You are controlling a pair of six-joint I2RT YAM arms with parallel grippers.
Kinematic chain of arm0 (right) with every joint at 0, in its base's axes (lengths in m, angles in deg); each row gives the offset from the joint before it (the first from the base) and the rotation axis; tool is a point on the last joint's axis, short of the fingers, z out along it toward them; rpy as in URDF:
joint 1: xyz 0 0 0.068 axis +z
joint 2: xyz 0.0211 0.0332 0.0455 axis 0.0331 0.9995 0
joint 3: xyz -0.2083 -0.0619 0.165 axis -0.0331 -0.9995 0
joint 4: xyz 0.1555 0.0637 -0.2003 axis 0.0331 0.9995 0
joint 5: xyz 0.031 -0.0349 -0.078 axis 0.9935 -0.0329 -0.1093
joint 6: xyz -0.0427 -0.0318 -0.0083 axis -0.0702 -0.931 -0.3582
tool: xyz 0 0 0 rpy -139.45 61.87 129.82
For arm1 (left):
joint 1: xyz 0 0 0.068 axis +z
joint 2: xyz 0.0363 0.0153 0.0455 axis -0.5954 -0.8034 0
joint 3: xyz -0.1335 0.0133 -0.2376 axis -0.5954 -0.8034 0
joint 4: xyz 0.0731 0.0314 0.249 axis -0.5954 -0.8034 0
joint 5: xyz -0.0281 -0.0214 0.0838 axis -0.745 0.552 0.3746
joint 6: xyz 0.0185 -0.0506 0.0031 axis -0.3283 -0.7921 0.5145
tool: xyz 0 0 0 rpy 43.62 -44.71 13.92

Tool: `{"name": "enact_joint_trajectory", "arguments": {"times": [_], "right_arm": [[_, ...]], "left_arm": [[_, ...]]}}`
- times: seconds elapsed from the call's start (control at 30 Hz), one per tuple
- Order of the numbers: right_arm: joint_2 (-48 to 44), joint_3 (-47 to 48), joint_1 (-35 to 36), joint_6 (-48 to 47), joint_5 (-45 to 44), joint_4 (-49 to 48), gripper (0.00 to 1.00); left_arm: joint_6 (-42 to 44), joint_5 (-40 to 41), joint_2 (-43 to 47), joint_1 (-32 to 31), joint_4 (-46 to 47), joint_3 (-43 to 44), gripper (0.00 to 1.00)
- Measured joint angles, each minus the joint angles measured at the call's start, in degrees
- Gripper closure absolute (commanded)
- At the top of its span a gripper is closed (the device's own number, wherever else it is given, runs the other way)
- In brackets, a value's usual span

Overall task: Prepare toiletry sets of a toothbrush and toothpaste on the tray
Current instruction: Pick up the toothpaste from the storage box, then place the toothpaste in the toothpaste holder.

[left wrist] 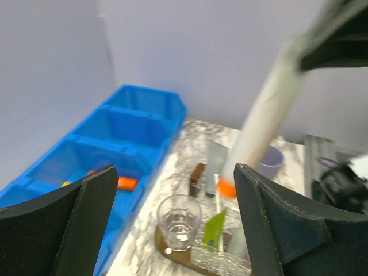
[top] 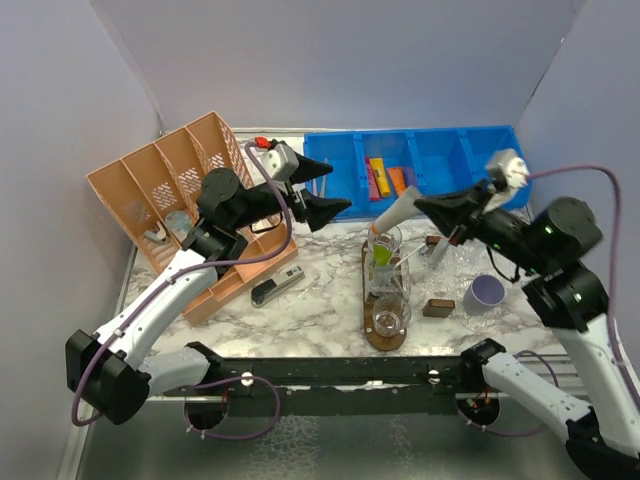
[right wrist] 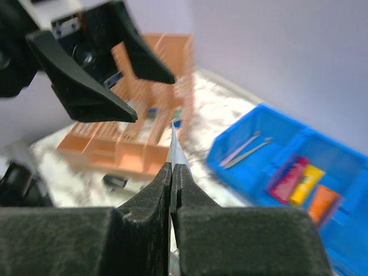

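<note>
Right jaws pinch the white tube (top: pixel 397 210) by its tail, cap slanting down toward the rear tumbler (top: pixel 395 242); left jaws gape empty.

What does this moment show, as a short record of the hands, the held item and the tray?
left hand: open, holding nothing
right hand: shut on the flat end of the white tube
white tube: tilted, orange cap lowest, over the far cup on the tray
green tube: standing in a cup
near cup: looks empty
behind: blue bin, orange basket
</note>
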Motion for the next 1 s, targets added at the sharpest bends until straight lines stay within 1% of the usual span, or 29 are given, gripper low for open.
{"name": "enact_joint_trajectory", "arguments": {"times": [0.1, 0.17, 0.23, 0.33, 0.43, 0.53, 0.63, 0.73, 0.87, 1.0], "right_arm": [[-6.9, -0.5, 0.0, 1.3, -10.3, 0.8, 0.99], [-11.3, -0.5, 0.0, 2.4, -18.2, 3.0, 0.99], [-15.3, 0.0, 0.0, 3.7, -26.6, 6.4, 0.99], [-18.0, 1.0, 0.0, 5.3, -36.5, 12.4, 0.99], [-19.5, 1.1, 0.0, 7.3, -45.7, 19.6, 0.99], [-20.2, 0.7, 0.0, 9.5, -51.2, 26.2, 0.99], [-20.3, -0.7, 0.0, 11.2, -52.0, 31.2, 0.99], [-20.7, -2.8, 0.0, 10.5, -49.1, 32.9, 0.99], [-23.5, -7.3, 0.0, 6.6, -42.5, 30.2, 0.99], [-24.4, -10.6, 0.0, 3.3, -39.6, 26.8, 0.99]], "left_arm": [[1.9, 10.2, 1.1, -0.1, -3.0, 0.0, 0.11], [2.7, 18.4, 1.2, -0.1, -5.4, 0.0, 0.09], [3.1, 25.9, 1.1, -0.1, -8.0, 0.0, 0.09], [3.1, 35.6, 0.9, -0.1, -11.5, 0.0, 0.09], [3.1, 40.9, 0.8, 0.0, -13.0, 0.0, 0.09], [2.8, 43.1, 0.8, 0.0, -13.2, -0.1, 0.09], [2.6, 44.2, 0.8, 0.0, -13.1, -0.3, 0.09], [2.3, 44.8, 0.7, 0.0, -13.2, -0.6, 0.09], [2.2, 44.9, 0.7, 0.0, -12.9, -0.8, 0.09], [2.2, 45.2, 0.7, 0.0, -12.8, -1.0, 0.09]]}}
